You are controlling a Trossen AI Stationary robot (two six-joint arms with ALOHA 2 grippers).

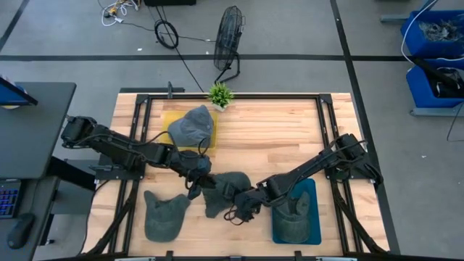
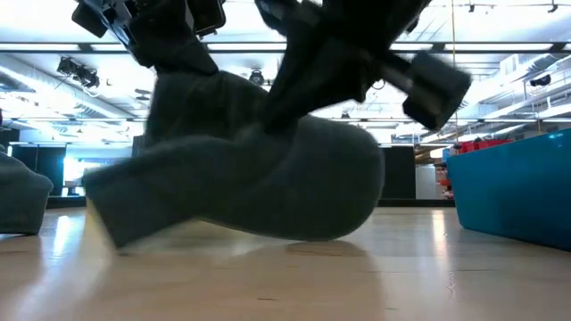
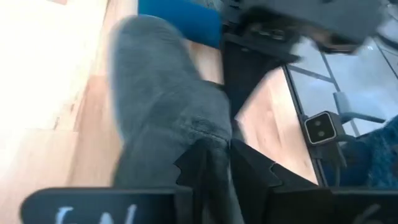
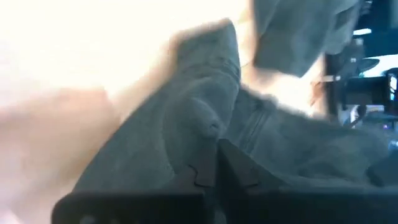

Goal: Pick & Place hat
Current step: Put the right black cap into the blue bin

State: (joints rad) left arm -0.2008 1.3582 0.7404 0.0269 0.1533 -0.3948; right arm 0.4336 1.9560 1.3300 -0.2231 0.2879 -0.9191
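Observation:
A grey hat [image 1: 226,190] sits mid-table near the near edge, held in my right gripper. In the low view the hat [image 2: 268,178] bulges below the two arms, its lower edge close to the wood. My left gripper [image 1: 194,187] is opening at the hat's left side. My right gripper [image 1: 245,205] is shut on its right side. Both wrist views show dark fingers at grey cloth: left gripper [image 3: 217,163], right gripper [image 4: 214,165]. My left gripper is letting go of the hat's left edge [image 3: 210,132], coming from above and from the table's left. The cloth bunches into folds at the fingers. My right gripper pinches a raised fold on the hat's right side [image 4: 210,124] between its two fingers, slanting down from the table's right. The hat hangs from my right gripper; whether its lower edge [image 2: 120,236] touches the table I cannot tell.
Another grey hat [image 1: 192,125] lies on a yellow mat [image 1: 168,116] at the far left. A third hat [image 1: 163,214] lies at the near left. A fourth hat [image 1: 293,223] rests in a blue tray [image 1: 313,196] at the near right. A small potted plant [image 1: 220,94] stands at the far edge.

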